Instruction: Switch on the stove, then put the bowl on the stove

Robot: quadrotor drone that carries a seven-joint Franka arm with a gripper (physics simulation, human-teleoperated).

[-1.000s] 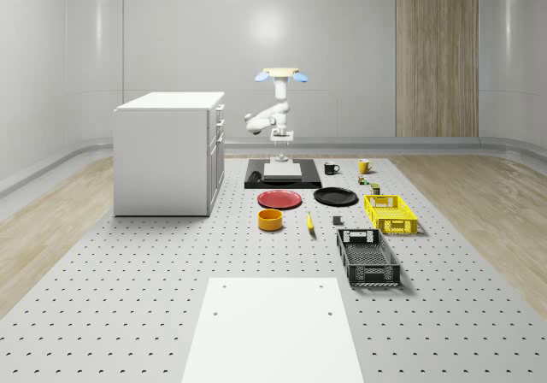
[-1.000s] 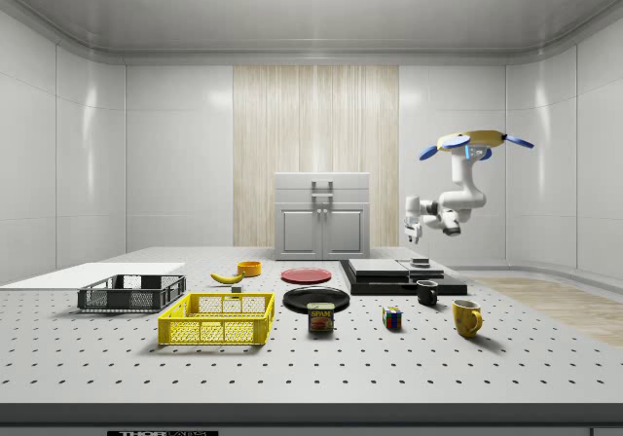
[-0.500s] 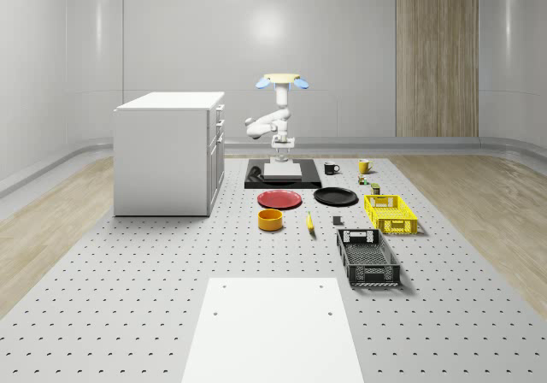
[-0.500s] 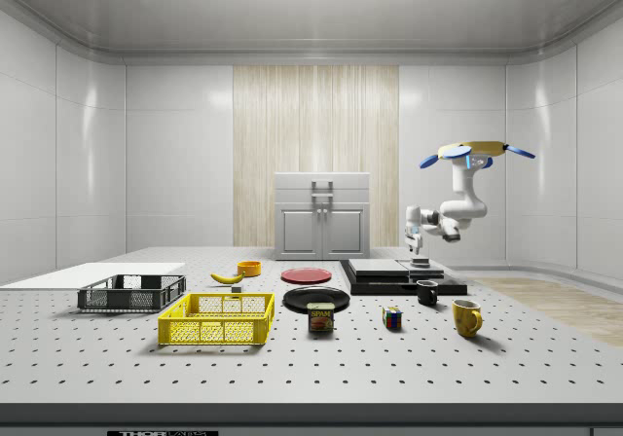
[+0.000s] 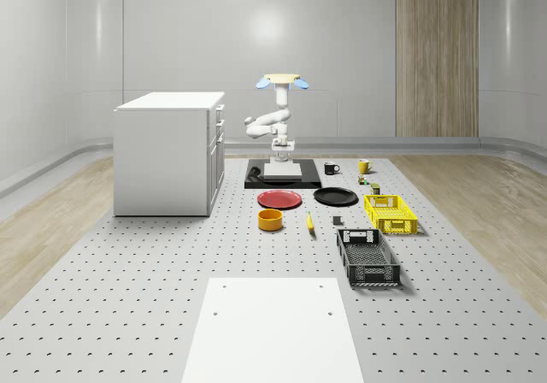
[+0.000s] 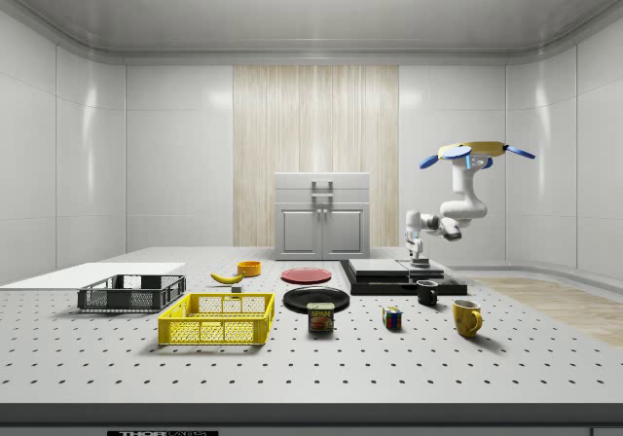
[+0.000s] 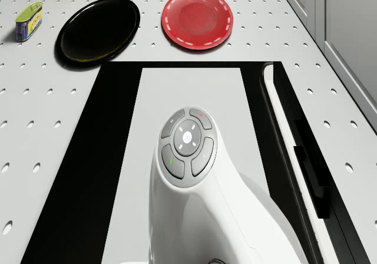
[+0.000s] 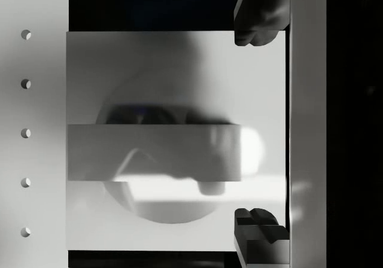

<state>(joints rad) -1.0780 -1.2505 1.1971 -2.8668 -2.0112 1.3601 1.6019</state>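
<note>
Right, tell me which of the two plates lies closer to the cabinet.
The red plate. It lies between the white cabinet and the black plate, which sits farther toward the yellow crate.

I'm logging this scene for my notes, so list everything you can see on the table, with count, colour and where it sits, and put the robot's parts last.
Stove: one, black with a pale top, far middle of the table.
Bowl: one, orange, nearer than the red plate.
Red plate: one, just in front of the stove.
Black plate: one, at the red plate's right in the whole-scene view.
Banana: one, yellow, beside the bowl.
Crates: yellow and black, on the whole-scene view's right.
Mugs: black and yellow.
Can: one, by the yellow crate.
Cube: one, multicoloured.
Cabinet: one, white, on the whole-scene view's left.
White sheet: one, near edge.
Drone: hovering over the stove.
Gripper: open, low over the stove.
</note>
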